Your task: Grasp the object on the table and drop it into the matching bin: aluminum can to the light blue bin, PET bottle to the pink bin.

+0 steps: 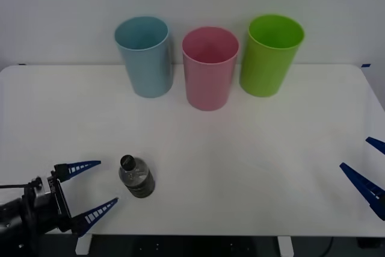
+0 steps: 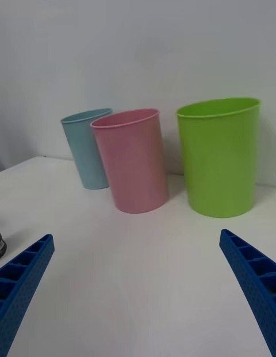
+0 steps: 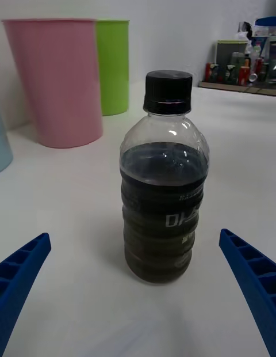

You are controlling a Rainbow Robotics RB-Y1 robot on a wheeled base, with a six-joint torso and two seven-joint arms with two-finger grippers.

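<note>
While left pincer (image 1: 88, 189) gapes, PET bottle (image 1: 137, 176) stands just beside.

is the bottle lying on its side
No, the bottle stands upright on the table, black cap on top, ahead of the open left gripper.

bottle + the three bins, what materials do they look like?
PET bottle: looks like clear glossy plastic, with highlights on the shoulder and a ribbed body holding dark liquid; black cap, likely plastic. Pink bin, light blue bin and lime green bin: apparently opaque moulded plastic, with thin rims and a smooth, dull sheen.
</note>
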